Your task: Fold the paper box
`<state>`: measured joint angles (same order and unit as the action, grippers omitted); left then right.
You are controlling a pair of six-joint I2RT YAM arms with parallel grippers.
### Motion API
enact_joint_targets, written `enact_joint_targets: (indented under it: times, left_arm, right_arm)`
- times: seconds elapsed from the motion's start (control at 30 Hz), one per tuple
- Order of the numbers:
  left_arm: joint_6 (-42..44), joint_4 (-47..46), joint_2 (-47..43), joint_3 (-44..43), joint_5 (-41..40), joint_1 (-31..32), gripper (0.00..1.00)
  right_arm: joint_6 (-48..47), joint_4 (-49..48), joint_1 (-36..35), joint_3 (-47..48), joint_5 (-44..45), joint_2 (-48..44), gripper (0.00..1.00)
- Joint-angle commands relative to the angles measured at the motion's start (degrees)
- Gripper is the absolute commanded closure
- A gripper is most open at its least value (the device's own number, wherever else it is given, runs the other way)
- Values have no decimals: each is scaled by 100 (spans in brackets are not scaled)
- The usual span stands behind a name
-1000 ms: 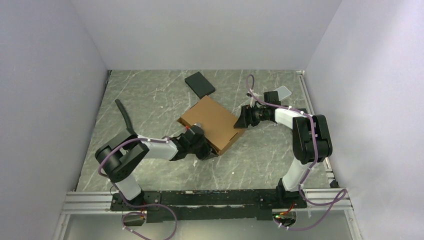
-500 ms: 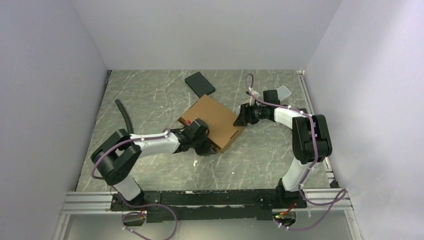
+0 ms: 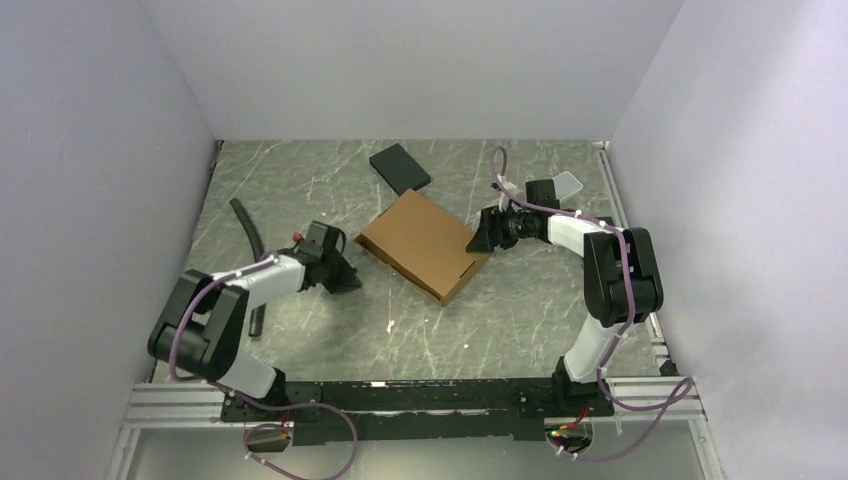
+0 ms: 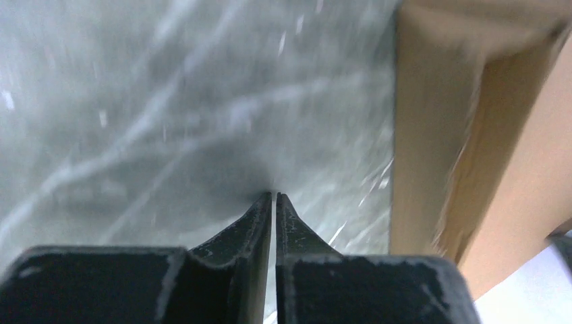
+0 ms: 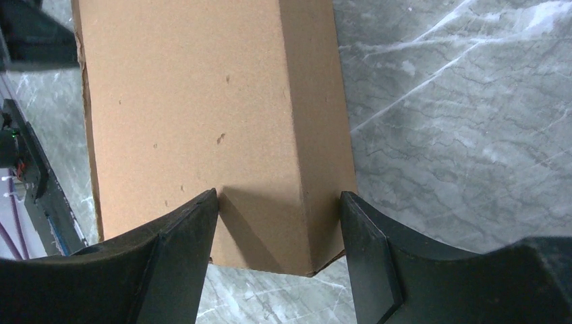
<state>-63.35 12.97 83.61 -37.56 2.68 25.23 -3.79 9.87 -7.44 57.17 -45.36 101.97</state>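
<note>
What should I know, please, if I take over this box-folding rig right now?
Left gripper: fingers all but together, holding nothing, low over the table to the left of the paper box, not touching it.
Right gripper: open, fingers astride the box's right corner; whether they press on it is unclear.
Done: the box lies mid-table as a shallow closed shape, lid down.
Left: check that the tabs are tucked, which I cannot tell from here, then free the right gripper.
</note>
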Motion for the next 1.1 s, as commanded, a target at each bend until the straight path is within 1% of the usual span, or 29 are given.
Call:
enact_joint_targets:
  times: [0.0,0.1,0.27,0.33,0.4,0.5,0.6,0.67,0.7,0.73,0.8,0.87,0.9,0.93,0.97,1.03,1.07]
  left_arm:
    - [638,-440,756,-599,567,-681,88]
    - [780,-405,1369,-1323,864,-855,92]
    - [874,-149,2158,-2689,1453,-845,94]
    - [944,124,2322,-3137,1369,-812,94]
    - [1075,443,2364,-3430,1068,-801,93]
    - [1334,718,2139,-3363,733,-807,89]
    - [1601,847,1680,-2937,517,-839,86]
    - [1779,907,1311,-2550,533,-888,80]
    - [1876,835,1110,-2317,671,-919,78]
    - [1958,684,887,-2008,898,-953,74]
    - [1951,71,435,-1319,1561,-1036,59]
    - [1643,-952,35,-458,2133,-1096,42]
    - [1478,-1475,-109,-208,2303,-1107,32]
    - [1361,-1874,-188,-76,2423,-1108,23]
    - [1239,-2115,-196,-42,2450,-1108,17]
    - [1227,-2198,-38,-219,2508,-1109,9]
    - [1247,-2179,184,-390,2525,-1116,6]
  right_arm:
    - [-104,379,-96,-22,236,220,32]
    - [-130,430,-99,11,209,258,32]
    - [-172,468,-151,45,195,279,32]
    - [-196,483,-163,64,192,272,32]
    - [-230,506,-183,74,209,251,32]
    - [-279,525,-178,82,236,223,32]
    - [-302,542,-171,114,234,174,31]
    - [-286,507,-133,112,186,105,31]
    - [-254,470,-106,99,142,65,30]
    - [-221,421,-86,79,85,32,30]
    - [-150,358,-57,42,-15,-1,29]
    - [-105,315,-56,38,-155,42,29]
    - [-82,307,-56,40,-209,72,28]
    - [-71,303,-63,47,-245,99,28]
    - [-63,305,-64,49,-273,129,28]
    - [-65,313,-70,57,-295,183,28]
    - [-61,320,-68,58,-302,197,28]
